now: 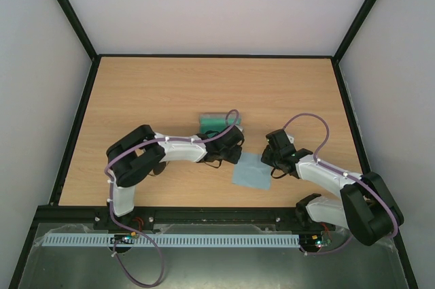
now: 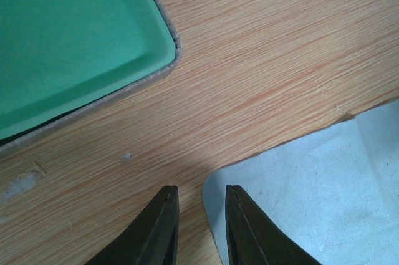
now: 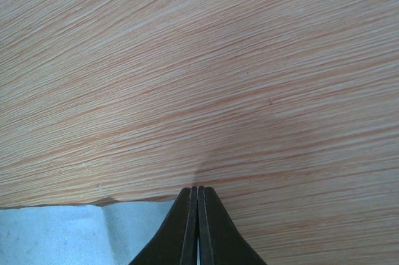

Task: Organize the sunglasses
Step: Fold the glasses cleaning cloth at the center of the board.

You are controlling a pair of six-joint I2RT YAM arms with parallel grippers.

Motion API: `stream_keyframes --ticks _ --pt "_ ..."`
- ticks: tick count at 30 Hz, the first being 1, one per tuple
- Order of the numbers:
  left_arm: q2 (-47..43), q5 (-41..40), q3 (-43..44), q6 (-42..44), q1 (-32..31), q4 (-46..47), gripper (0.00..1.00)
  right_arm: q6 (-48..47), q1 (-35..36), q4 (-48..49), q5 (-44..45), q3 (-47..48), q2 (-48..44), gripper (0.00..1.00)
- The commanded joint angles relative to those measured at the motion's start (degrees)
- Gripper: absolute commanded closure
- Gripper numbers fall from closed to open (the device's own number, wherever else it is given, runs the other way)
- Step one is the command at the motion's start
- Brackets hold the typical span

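Observation:
A dark part of the sunglasses shows just below my left forearm in the top view; the rest is hidden. My left gripper is slightly open, low over the table at the left edge of the light blue cloth. One finger is over the cloth and the other over bare wood, with nothing between them. My right gripper is shut, its tips at the cloth's far right edge, and I see nothing between its pads. The open grey case with its green lining lies just beyond the left gripper.
The wooden table is bounded by a black frame and white walls. The left arm lies across the near middle. The right arm comes in from the near right.

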Motion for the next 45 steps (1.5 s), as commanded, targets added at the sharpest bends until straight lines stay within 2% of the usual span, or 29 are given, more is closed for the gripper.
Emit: stream_keyframes --ticks 1,8,16,18,39,42,45 --pt "2.48 -1.01 1.45 0.75 0.00 -0.88 0.76 -0.16 -0.30 -1.10 -0.02 -1.05 -0.19 0.98" --pt "4.27 -1.78 2.82 1.60 -0.55 -1.58 0.79 -0.29 -0.30 -0.87 -0.07 -1.05 -0.09 0.98" --pt "4.45 -2.77 2.32 1.63 -0.73 -2.06 0.97 -0.55 -0.30 -0.56 -0.23 -0.94 0.34 0.98" --pt "4.19 -3.15 2.09 1.60 -0.73 -2.15 0.97 -0.60 -0.31 -0.58 -0.27 -0.81 0.51 0.98" --pt "-1.31 -3.00 -1.94 0.35 -0.64 -0.95 0.98 -1.16 -0.30 -3.96 0.55 1.88 -2.23 0.99" --pt "-1.15 -2.40 -1.88 0.20 -0.62 -0.85 0.92 -1.09 -0.29 -4.03 0.62 1.84 -2.39 0.99" --pt "-1.16 -2.06 -1.75 0.05 -0.73 -0.62 0.82 -0.98 -0.30 -4.02 0.55 1.67 -2.53 0.99"
